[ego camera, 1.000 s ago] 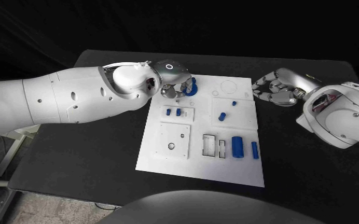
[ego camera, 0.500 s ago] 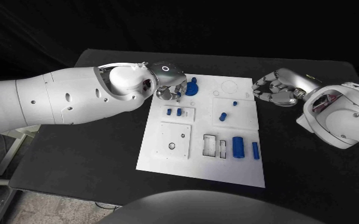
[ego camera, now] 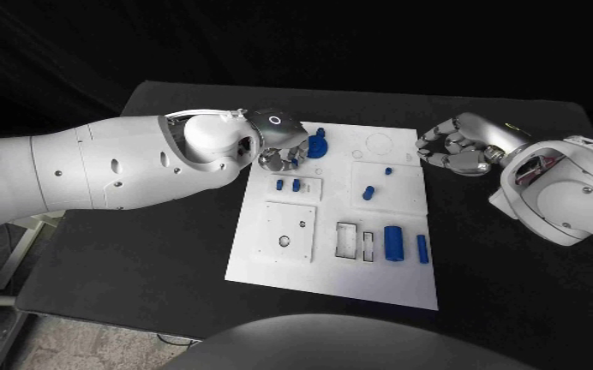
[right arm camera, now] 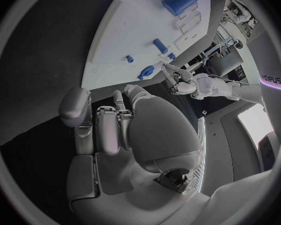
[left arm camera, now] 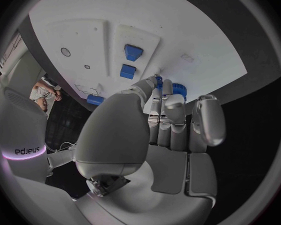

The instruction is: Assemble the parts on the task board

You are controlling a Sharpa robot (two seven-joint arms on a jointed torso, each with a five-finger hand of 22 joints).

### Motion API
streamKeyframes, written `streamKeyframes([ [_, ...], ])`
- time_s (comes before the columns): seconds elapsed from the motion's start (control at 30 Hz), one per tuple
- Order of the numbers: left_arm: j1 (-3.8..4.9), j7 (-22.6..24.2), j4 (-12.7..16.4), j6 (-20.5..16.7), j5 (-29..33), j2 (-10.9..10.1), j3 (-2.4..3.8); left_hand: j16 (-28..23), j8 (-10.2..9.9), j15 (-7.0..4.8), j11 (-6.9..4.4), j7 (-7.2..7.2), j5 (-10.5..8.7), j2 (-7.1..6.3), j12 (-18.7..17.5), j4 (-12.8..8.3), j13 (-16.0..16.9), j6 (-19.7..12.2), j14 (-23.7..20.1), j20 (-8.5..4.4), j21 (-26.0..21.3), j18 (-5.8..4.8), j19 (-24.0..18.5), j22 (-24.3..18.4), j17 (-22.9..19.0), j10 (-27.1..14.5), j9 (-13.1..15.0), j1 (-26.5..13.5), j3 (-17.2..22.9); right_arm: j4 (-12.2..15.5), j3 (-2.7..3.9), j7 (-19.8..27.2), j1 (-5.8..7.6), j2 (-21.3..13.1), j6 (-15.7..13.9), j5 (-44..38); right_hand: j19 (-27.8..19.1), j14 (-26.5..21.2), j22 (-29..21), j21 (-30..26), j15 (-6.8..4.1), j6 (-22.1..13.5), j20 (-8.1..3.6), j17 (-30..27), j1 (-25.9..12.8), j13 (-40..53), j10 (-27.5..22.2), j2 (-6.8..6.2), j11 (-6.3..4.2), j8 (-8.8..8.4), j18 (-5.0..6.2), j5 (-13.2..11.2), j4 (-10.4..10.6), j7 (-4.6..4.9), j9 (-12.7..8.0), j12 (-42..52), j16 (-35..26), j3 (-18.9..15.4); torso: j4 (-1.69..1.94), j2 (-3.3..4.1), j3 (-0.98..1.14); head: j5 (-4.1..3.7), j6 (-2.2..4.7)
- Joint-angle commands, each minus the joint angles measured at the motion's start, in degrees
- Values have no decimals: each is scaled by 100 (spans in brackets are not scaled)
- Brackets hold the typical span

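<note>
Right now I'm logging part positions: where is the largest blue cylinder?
In the head view the largest blue cylinder lies near the task board's front right, between a rectangular slot and a slimmer blue bar.

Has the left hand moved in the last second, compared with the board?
Yes. The left hand has drawn back from the blue part at the board's far edge, toward the board's left side.

I work in what looks like a robotics lab or test cell. A black table (ego camera: 148, 241) stands before me against a black backdrop, with a white task board (ego camera: 309, 267) laid out on it like a bench fixture. Past the table's edge my right wrist view catches metal equipment frames (right arm camera: 225, 45) and a bright window.
</note>
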Motion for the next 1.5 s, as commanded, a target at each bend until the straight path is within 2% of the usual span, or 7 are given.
streamKeyframes([
  [0.03, -15, -37, 8, 134, -65, 13, -1, -41, -24, 14, -7, -21, -40, -51, -13, -4, 8, 28, -42, -20, -42, -23, -42, 1059, -11, 33, -1, -1, 20, -2, 1, -3, -3, 2, 22, -4, 5, 318, 649, -34, 32, 34, 4, 59, 11, 324, 182, -20, -6, 14, 12, 32, -11, -7, 1, -22, -16, 32, 0, 1, 2, -12, 0],
  [0.63, -34, -101, 71, 268, -65, -56, -7, -88, -21, 14, -9, -26, -50, -66, -17, -11, 13, 41, -72, -21, -86, -14, -66, 1047, -77, 39, -5, -4, 14, -4, 1, -24, -13, 11, 59, -4, 4, 317, 648, -42, 33, 29, 4, 51, 19, 322, 180, -22, -5, 11, 13, 34, -20, -4, -1, -24, -23, 42, 0, 1, 0, -2, 0],
  [1.1, -147, -2, -34, 125, -63, 39, -10, -151, -75, 13, -21, -51, -78, -71, -65, -10, 24, -23, -129, -20, -162, 0, -110, 1027, -161, -14, -46, -21, 26, 1, 1, -31, -18, -15, 75, -4, 2, 316, 646, -50, 33, 26, 4, 51, 24, 318, 177, -22, -4, 9, 14, 36, -26, -3, -2, -29, -23, 48, 0, 1, 2, -9, 0],
  [1.5, -166, -32, -57, 88, -63, 21, -11, -275, -129, 12, -47, -94, -154, -65, -74, -4, 72, -100, -224, -14, -276, 19, -175, 998, -325, -13, -92, -41, 21, -2, 1, -44, -24, -20, 93, -4, 1, 315, 646, -55, 34, 28, 5, 45, 31, 318, 177, -19, -3, 10, 15, 38, -32, -3, -2, -28, -28, 57, 5, -1, 3, -12, 0],
])
